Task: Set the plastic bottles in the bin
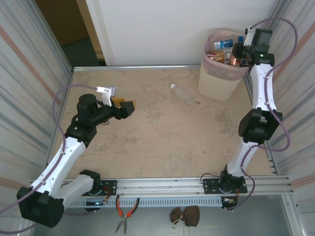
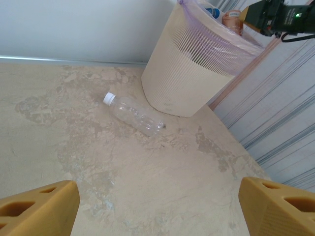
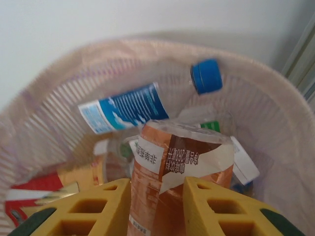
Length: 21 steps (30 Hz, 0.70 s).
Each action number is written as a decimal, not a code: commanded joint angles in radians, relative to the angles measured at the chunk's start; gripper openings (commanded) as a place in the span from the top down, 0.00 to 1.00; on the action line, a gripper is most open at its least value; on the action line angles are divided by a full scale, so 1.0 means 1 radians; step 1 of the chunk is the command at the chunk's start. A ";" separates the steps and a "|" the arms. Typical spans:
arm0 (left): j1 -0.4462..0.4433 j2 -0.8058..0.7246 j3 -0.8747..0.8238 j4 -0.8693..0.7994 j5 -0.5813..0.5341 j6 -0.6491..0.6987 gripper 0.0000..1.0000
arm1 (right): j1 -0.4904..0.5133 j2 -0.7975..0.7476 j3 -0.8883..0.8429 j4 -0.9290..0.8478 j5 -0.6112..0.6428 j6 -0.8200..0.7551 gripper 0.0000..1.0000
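Looking down from the top camera, we find the bin [image 1: 224, 69] at about 1 o'clock on the table [image 1: 157, 142], in the far right corner against the wall. A pinkish liner [image 2: 216, 39] is folded over its slotted beige rim.

The right gripper [image 1: 238, 56] hangs over the bin's mouth at its 3 o'clock edge. In the right wrist view its yellow fingers [image 3: 98, 206] are clamped on either side of a brown-labelled bottle [image 3: 177, 167], which is upright and above the bin's contents.

Inside the bin [image 3: 44, 123] we see several bottles heaped together. A clear one with a blue label [image 3: 125, 108] and a blue cap [image 3: 206, 76] lies across the far wall, from 9 toward 1 o'clock. A red-and-yellow label [image 3: 37, 184] sits at 8 o'clock and a bit of green [image 3: 211, 126] at 3 o'clock. The rest is too jumbled for us to count.

One clear bottle [image 1: 181, 93] with a white cap lies on its side on the table, near the bin's foot at its 9 o'clock side but apart from it. Its cap [image 2: 109, 98] points away from the bin.

The left gripper [image 1: 125, 107] hovers at 9 o'clock over the table, well apart from that bottle [image 2: 134, 114]. Its fingers [image 2: 39, 206] are spread wide with nothing between them.
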 commanded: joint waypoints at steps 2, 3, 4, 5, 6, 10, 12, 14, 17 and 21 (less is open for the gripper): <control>0.008 -0.021 -0.005 0.020 0.011 -0.002 0.15 | 0.015 -0.020 -0.108 -0.056 0.093 -0.036 0.69; 0.007 -0.018 -0.002 0.020 0.012 -0.002 0.16 | 0.014 -0.029 -0.122 -0.052 0.108 -0.037 0.70; 0.007 -0.016 -0.001 0.019 0.015 -0.002 0.15 | 0.014 -0.040 -0.131 -0.050 0.126 -0.040 0.70; 0.006 -0.015 0.000 0.018 0.016 -0.001 0.16 | 0.015 -0.048 -0.136 -0.050 0.142 -0.044 0.70; 0.007 -0.013 0.000 0.019 0.017 -0.002 0.15 | 0.015 -0.054 -0.136 -0.052 0.156 -0.049 0.70; 0.008 -0.013 -0.001 0.025 0.018 -0.007 0.15 | 0.013 -0.073 -0.109 -0.103 0.265 -0.078 0.70; 0.007 -0.012 -0.004 0.032 0.019 -0.012 0.16 | 0.005 -0.090 -0.112 -0.112 0.297 -0.085 0.70; 0.008 -0.013 -0.007 0.038 0.020 -0.015 0.16 | -0.001 -0.114 -0.116 -0.115 0.309 -0.087 0.69; 0.006 -0.011 -0.007 0.039 0.024 -0.018 0.15 | -0.001 -0.134 -0.100 -0.135 0.320 -0.091 0.69; 0.007 -0.015 -0.006 0.039 0.026 -0.019 0.15 | 0.005 -0.172 -0.095 -0.137 0.292 -0.080 0.69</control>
